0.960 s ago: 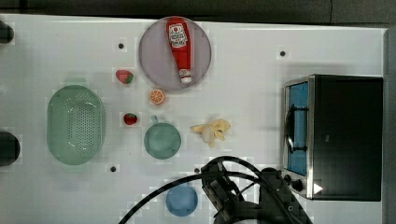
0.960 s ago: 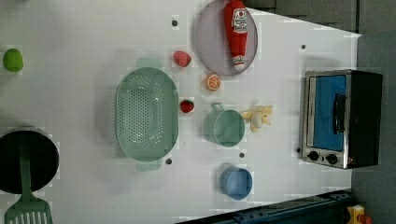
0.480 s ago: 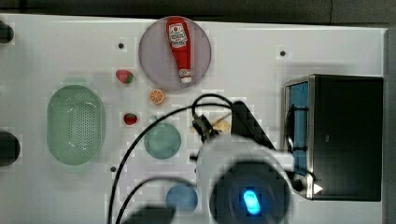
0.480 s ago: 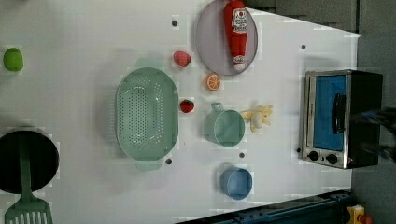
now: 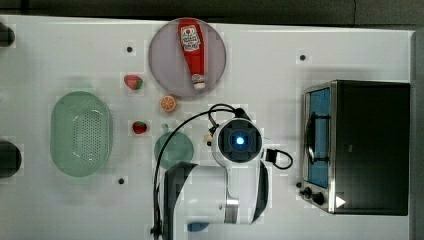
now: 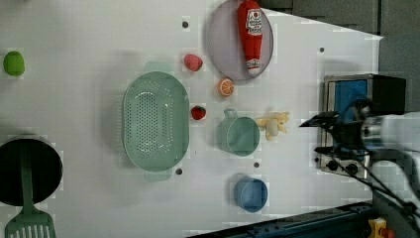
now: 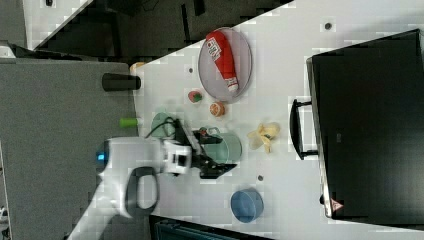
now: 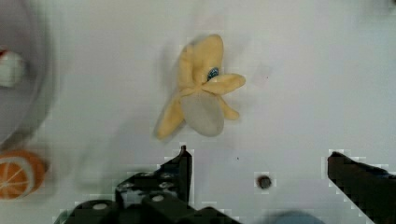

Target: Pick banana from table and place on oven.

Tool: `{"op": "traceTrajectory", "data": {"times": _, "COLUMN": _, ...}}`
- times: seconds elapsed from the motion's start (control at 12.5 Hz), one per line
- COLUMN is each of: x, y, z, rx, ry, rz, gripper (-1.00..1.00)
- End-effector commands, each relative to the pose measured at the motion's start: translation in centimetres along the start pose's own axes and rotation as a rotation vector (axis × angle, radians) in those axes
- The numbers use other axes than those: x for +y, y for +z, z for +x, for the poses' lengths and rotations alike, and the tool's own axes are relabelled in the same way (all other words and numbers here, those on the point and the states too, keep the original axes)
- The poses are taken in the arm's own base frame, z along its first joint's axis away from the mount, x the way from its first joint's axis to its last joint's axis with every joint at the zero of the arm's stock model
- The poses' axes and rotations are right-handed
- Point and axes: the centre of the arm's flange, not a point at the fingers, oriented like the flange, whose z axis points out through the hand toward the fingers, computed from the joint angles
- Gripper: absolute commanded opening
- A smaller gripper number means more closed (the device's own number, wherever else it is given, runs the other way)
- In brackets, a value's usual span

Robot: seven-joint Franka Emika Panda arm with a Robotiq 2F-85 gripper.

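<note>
1. Top view showed the white table (image 5: pixel 350 50) carrying everything, with the task barely begun: nothing had been lifted.
2. The oven (image 5: pixel 372 145) stood at the top view's right edge, its black top bare, so the placing was all still to do.
3. The arm hung over the middle of the table, between the green cup (image 6: pixel 238 135) and the oven in the left view.
4. The gripper (image 8: pixel 259 175) was spread wide and held nothing, its fingers above the surface in the wrist view.
5. The banana (image 8: pixel 201 95) lay flat on the table, just beside the cup, near the open fingers but not between them; approach, grasp, lift and carry remained, by my judgement.
</note>
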Motion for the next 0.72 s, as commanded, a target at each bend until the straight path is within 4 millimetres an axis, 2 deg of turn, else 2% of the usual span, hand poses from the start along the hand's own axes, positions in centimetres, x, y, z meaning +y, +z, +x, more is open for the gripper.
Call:
{"op": "traceTrajectory", "data": {"times": 0.08, "x": -0.8, "y": 0.3, "z": 1.9, "rx": 0.051, "ry": 0.038, "rz": 0.07, "gripper": 1.0}}
{"op": "traceTrajectory", "data": {"times": 0.4, "x": -1.5, "y": 7.1, "z": 2.8, "rx": 0.052, "ry": 0.044, "rz": 0.059, "gripper": 1.0}}
{"op": "traceTrajectory", "data": {"times": 0.72, "x": -1.6, "y": 12.8, "z": 2.9, "rx": 0.065, "ry": 0.041, "rz": 0.065, "gripper": 1.0}}
